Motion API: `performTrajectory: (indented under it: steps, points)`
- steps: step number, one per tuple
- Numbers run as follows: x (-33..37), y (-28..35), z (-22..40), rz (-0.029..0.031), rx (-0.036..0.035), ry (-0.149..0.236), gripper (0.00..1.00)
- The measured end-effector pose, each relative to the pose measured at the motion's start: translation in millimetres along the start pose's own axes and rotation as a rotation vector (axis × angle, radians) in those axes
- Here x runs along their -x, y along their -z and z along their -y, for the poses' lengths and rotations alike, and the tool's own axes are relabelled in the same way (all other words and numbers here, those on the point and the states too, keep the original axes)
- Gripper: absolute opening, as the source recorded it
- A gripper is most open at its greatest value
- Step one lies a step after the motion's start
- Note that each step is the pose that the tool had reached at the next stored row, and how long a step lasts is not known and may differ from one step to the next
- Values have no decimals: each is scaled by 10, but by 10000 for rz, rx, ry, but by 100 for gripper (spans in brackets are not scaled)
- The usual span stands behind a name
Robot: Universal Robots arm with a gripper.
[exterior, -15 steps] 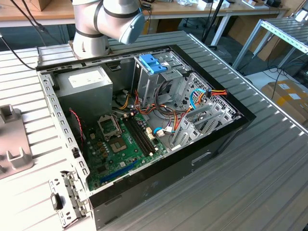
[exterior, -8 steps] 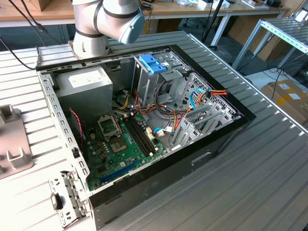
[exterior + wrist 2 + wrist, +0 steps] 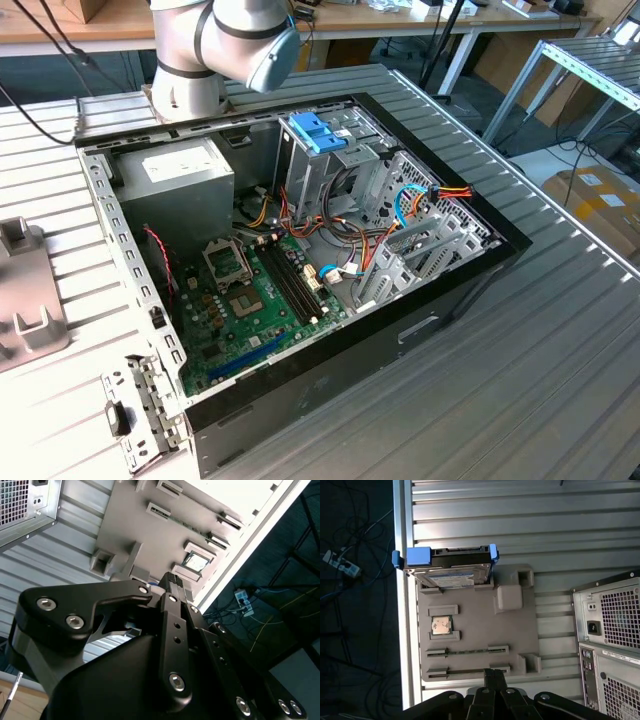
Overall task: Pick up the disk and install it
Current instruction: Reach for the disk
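Here, in the first wrist view, the gripper (image 3: 493,676) hangs over one end of a grey tray (image 3: 475,630), fingers pressed together and pinching nothing. The disk (image 3: 451,575) leans tilted in a slot at the tray's opposite end, well apart from the gripper. A chip (image 3: 441,625) lies between them. An open computer case (image 3: 400,330) stands near the tray.

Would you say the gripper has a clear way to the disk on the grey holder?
Probably yes: the disk sits uncovered on the holder, open space between it and the gripper.
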State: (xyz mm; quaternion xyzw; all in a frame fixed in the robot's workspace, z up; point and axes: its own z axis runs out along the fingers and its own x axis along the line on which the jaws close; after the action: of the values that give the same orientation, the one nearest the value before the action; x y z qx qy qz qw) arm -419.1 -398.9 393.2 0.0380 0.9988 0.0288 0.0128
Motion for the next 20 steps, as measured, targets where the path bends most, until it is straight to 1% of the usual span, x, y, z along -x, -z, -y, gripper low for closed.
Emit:
performTrajectory:
  steps: [10, 14, 20]
  points:
    - [-95, 2, 7, -1, 24, 0, 11]
    - [-116, 3, 9, -2, 28, 0, 11]
    - [-120, -2, -6, -1, 29, 0, 11]
